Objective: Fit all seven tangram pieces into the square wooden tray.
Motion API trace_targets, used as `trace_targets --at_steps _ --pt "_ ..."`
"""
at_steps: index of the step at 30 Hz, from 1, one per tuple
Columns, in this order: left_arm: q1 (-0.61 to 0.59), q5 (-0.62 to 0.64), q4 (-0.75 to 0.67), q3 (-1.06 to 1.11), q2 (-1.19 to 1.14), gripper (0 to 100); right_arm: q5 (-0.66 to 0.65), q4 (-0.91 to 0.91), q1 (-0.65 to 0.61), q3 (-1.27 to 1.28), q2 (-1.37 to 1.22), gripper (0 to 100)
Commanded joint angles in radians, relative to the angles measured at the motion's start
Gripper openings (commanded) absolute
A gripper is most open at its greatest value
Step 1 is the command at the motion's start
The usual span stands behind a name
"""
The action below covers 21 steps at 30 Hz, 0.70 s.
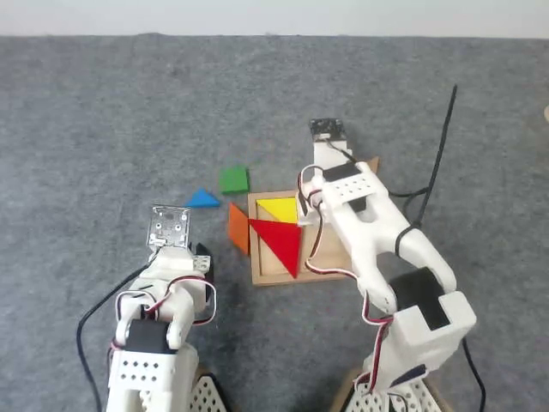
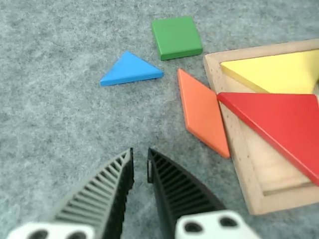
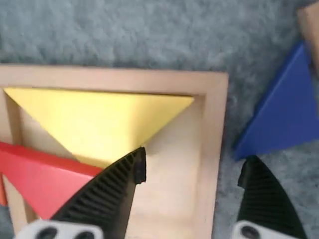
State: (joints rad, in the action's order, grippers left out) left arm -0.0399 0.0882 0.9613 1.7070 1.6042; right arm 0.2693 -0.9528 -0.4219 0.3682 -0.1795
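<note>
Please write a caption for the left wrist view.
Left gripper above carpet; orange parallelogram, blue triangle, green square outside the tray; yellow triangle, red triangle on it.

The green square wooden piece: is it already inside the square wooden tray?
No, the green square wooden piece lies on the grey carpet, outside the rim of the square wooden tray.

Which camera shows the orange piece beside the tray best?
The left wrist view: the orange piece lies whole and close up on the carpet, alongside the tray rim. The high view has it too, small, at the tray's left side. The right wrist view faces the tray's opposite corner and a dark blue piece.
</note>
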Motion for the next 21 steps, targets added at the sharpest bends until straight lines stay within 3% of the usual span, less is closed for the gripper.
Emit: trace_targets --at_steps 1,8,21 --pt "-0.008 0.006 0.003 -0.018 0.014 5 0.015 0.016 0.008 -0.069 0.01 28.8" --pt "-0.008 0.006 0.003 -0.018 0.014 5 0.015 -0.002 0.008 -0.069 0.01 28.8" --pt "-0.008 0.006 0.003 -0.018 0.014 5 -0.035 -0.199 -0.068 -0.008 0.013 28.8"
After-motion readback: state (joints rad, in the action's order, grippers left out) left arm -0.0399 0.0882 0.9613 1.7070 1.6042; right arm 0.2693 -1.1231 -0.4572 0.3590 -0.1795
